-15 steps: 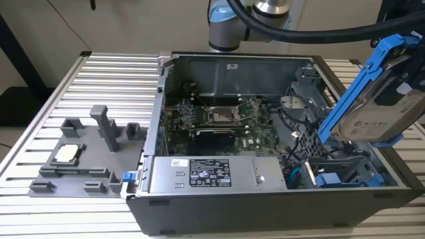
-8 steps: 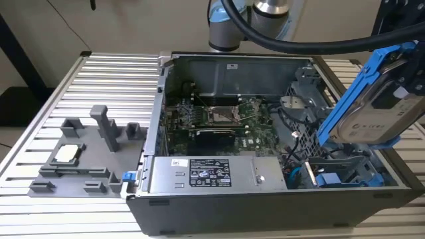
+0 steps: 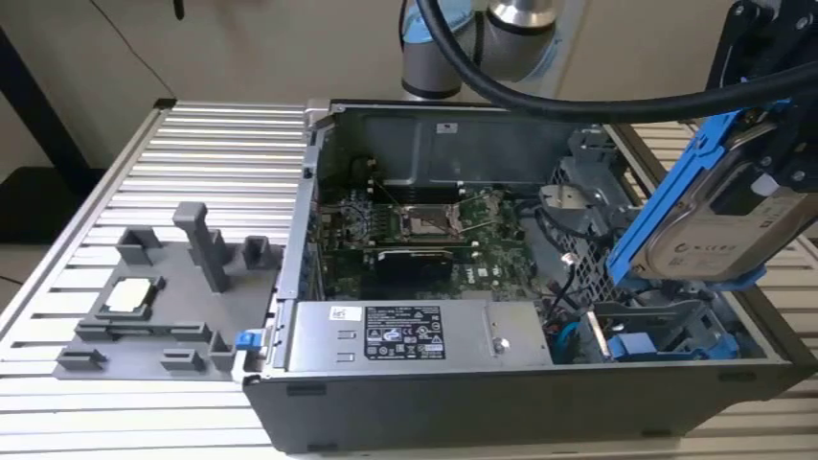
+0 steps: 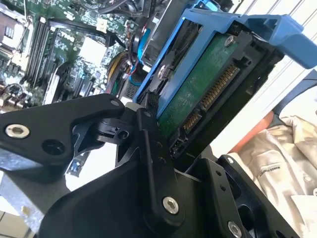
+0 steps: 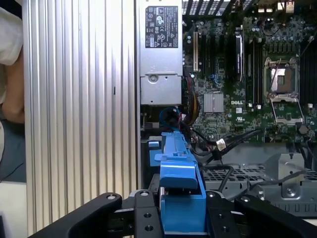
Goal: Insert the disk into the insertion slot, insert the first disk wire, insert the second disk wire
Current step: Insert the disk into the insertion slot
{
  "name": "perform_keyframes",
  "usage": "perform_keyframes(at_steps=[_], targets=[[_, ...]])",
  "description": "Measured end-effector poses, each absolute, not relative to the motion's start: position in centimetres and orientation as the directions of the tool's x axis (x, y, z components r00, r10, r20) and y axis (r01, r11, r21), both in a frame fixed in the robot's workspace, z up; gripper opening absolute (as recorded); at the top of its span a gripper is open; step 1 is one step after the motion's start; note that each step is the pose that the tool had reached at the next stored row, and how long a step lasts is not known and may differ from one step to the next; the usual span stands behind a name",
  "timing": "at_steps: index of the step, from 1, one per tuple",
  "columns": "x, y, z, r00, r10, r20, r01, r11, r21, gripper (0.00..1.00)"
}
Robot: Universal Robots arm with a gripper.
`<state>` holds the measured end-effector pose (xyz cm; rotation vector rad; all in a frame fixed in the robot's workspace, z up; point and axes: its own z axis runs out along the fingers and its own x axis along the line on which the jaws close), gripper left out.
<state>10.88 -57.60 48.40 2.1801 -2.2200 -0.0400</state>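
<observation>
- Surface: ribbed aluminium table [image 3: 192, 134], with an open computer case [image 3: 511, 402] lying on its side on top.
- Grey power-supply box [image 3: 402, 335] with a label, just behind the case's near wall; in the first wrist view it [image 5: 161, 49] lies beside the table's ribs [image 5: 79, 124].
- Bay [image 3: 652, 335] with blue plastic parts, in the case's near corner at the exterior view's right; loose cables [image 3: 562, 287] lie beside it.
- Disk [image 3: 715, 230]: held in the air above that bay, tilted steeply, label face outward, not seated in the bay. Its blue carrier [image 3: 658, 192] frames it. The second wrist view shows its green circuit side [image 4: 203, 94] and connector end.
- Gripper [image 3: 786, 144]: closed on the disk, one black finger [image 4: 148, 144] pressed to each flat side; the first wrist view shows the carrier edge-on [image 5: 181, 193] between the fingers [image 5: 143, 213].
- Grey fixture [image 3: 167, 287] with upright posts, on the table at the exterior view's left, well apart from the gripper.
- Motherboard [image 3: 422, 240], on the case floor behind the power-supply box.
- Arm [image 3: 473, 38], beyond the case's far wall; a thick black hose runs in front of the gripper in the exterior view.
</observation>
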Motion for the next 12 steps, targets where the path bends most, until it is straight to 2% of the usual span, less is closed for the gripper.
perform_keyframes(at_steps=[12], targets=[[10.89, -57.60, 47.56, -0.018, -1.000, 0.003, -0.999, 0.018, 0.039, 0.33]])
